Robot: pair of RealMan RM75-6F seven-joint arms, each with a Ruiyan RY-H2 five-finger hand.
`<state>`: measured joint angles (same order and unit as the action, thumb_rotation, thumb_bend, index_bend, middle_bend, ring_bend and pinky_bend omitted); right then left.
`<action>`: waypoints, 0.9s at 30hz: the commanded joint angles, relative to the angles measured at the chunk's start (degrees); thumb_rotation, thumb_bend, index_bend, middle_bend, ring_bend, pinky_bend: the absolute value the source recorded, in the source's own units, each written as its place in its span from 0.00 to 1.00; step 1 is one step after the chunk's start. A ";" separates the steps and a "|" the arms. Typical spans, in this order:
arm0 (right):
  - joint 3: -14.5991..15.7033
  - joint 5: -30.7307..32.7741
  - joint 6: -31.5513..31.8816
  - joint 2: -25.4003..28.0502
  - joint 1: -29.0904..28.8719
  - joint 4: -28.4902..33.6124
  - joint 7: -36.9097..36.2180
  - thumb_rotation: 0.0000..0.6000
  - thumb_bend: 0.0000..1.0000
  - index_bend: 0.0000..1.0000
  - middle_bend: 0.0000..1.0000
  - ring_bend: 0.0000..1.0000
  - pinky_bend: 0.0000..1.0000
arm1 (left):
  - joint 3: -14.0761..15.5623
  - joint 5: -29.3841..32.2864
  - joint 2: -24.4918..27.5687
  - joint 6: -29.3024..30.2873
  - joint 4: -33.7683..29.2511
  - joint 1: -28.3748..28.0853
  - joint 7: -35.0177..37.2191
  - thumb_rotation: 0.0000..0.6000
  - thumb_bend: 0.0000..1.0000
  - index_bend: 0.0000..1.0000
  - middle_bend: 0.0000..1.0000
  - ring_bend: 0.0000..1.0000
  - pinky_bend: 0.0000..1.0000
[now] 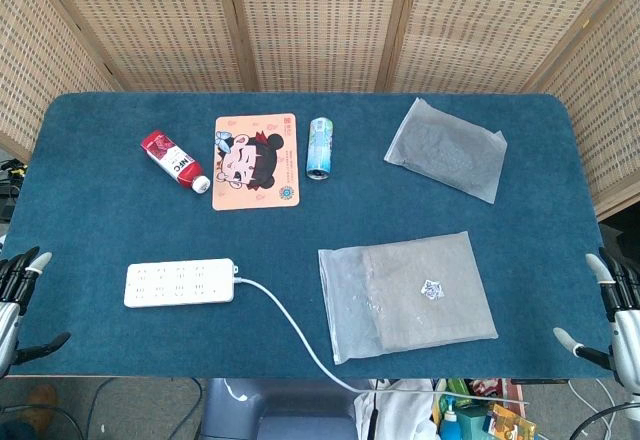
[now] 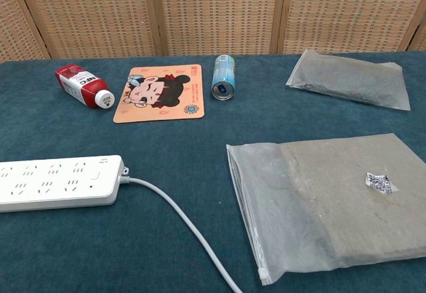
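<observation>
Two hands show only in the head view, each at a bottom corner, at the left and right edges of the blue-covered table (image 1: 90, 230). The left hand (image 1: 14, 295) sits at the lower left with its fingers pointing up and apart and its thumb stretched in over the table, holding nothing; the frame border cuts off its wrist and arm. The right hand (image 1: 612, 310) mirrors it at the lower right, fingers raised and spread, thumb out toward the table, likewise empty and cut off by the frame. Neither hand touches anything, and the chest view shows neither of them. Nearest the left hand lies a white power strip (image 1: 180, 283), its white cable (image 1: 290, 325) running off the near edge. Nearest the right hand lies a large clear bag (image 1: 405, 295) with grey contents and a small sticker whose print is too small to read. A smaller clear bag (image 1: 446, 148) lies at the far right; its contents are hard to make out. In the far row, from left to right and each apart from the next, are a red bottle (image 1: 172, 160) lying on its side with a white cap, a cartoon mat (image 1: 256, 161) lying flat, and a blue can (image 1: 320, 147) on its side just beside the mat. A woven screen (image 1: 320, 20) stands behind the table. Clutter below the near edge is only partly visible.
</observation>
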<state>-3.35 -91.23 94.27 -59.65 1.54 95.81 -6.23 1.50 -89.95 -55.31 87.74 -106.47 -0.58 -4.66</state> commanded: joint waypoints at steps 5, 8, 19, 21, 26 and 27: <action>0.04 0.13 -0.27 0.02 -0.04 0.08 0.06 1.00 0.00 0.00 0.00 0.00 0.00 | -0.04 -0.95 -0.04 0.17 0.51 -0.18 0.69 1.00 0.00 0.00 0.00 0.00 0.00; 0.02 0.16 -0.25 0.04 -0.03 0.20 0.06 1.00 0.00 0.00 0.00 0.00 0.00 | -0.20 -1.63 -0.39 0.42 1.27 -0.37 1.09 1.00 0.00 0.00 0.05 0.03 0.01; -0.02 0.92 -1.61 -0.12 -0.49 0.43 0.42 1.00 0.00 0.00 0.00 0.00 0.00 | -3.25 5.38 -8.78 -13.72 1.45 -8.96 -0.47 1.00 0.63 0.00 1.00 1.00 1.00; -0.09 1.17 -1.87 -0.14 -0.59 0.39 0.34 1.00 0.00 0.00 0.00 0.00 0.00 | -3.58 7.35 -9.96 -16.66 0.81 -10.60 -2.63 1.00 0.91 0.00 1.00 1.00 1.00; -0.23 1.71 -2.08 0.08 -0.60 0.09 -0.82 1.00 0.00 0.00 0.00 0.00 0.00 | -4.88 15.25 -12.83 -23.63 -2.17 -14.72 -8.14 1.00 1.00 0.00 1.00 1.00 1.00; -0.26 1.83 -2.18 0.16 -0.62 0.03 -1.17 1.00 0.00 0.00 0.00 0.00 0.00 | -5.17 16.76 -13.48 -24.07 -2.55 -15.29 -9.47 1.00 1.00 0.00 1.00 1.00 1.00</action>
<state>-3.58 -89.51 92.17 -59.57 0.94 95.91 -7.19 -2.61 -77.10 -66.67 66.41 -107.34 -13.48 -10.86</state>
